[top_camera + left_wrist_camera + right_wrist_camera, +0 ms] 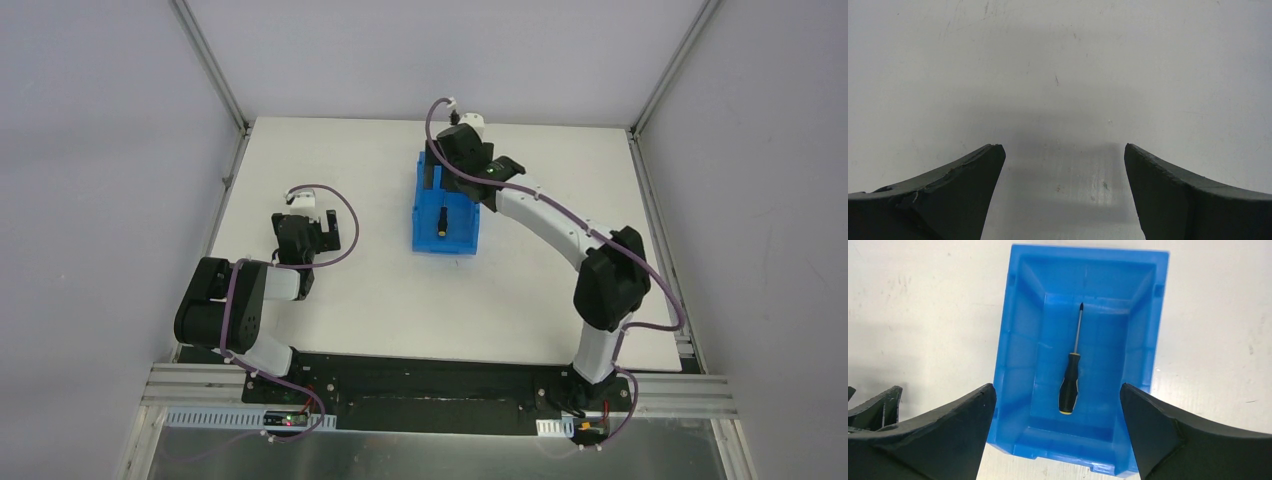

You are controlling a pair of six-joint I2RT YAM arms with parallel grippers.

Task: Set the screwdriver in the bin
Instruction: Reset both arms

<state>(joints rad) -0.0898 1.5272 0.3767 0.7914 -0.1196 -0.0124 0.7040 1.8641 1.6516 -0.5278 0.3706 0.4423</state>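
Shows the screwdriver (1069, 382) lying flat inside the bin (1015, 340); has the right gripper (1056, 388) above, spread wide, gripping nothing, and the left gripper (1063, 148) likewise over the table (1048, 60).

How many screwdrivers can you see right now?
1. The screwdriver lies flat on the floor of the bin, within its walls, with its handle toward the bottom of the right wrist view. No second one shows in any view.

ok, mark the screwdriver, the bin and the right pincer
screwdriver (1069, 385), right wrist view, black handle.
bin (1020, 340), right wrist view, left inner wall.
right pincer (1056, 387), right wrist view, midway between its fingertips.
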